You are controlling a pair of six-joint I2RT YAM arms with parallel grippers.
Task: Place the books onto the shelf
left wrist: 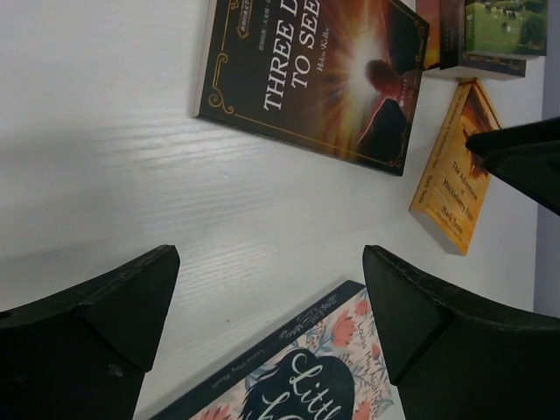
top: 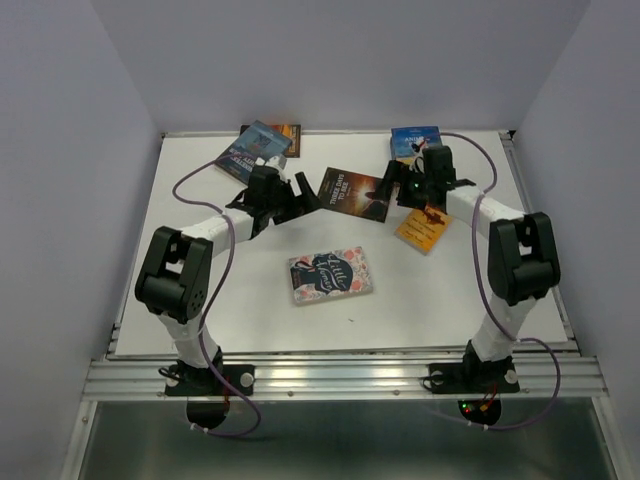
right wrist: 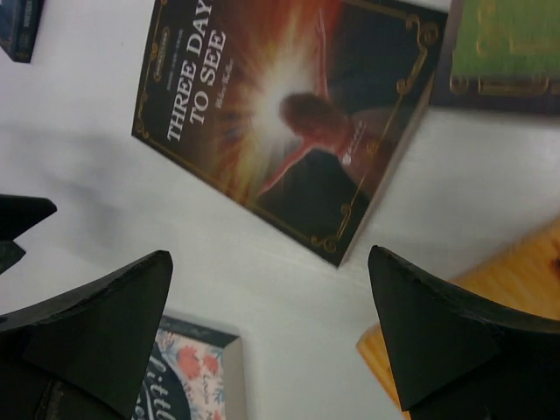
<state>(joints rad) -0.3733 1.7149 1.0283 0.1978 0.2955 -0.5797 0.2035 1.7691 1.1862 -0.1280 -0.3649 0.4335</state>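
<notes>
Here, left pincer and right pincer gape wide, empty; sunset book reads "THREE DAY… TO SEE"

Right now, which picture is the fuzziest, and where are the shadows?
Right wrist view: the fuzziest, the sunset book looks soft and smeary. Left wrist view: sharper, you can read the letters on the orange book, and a grey shadow lies at the left. Top view: clear, with even light and only pale shadows on the table.

top camera looks down from behind; both close wrist cameras face down, seemingly sharing the sunset book
</notes>
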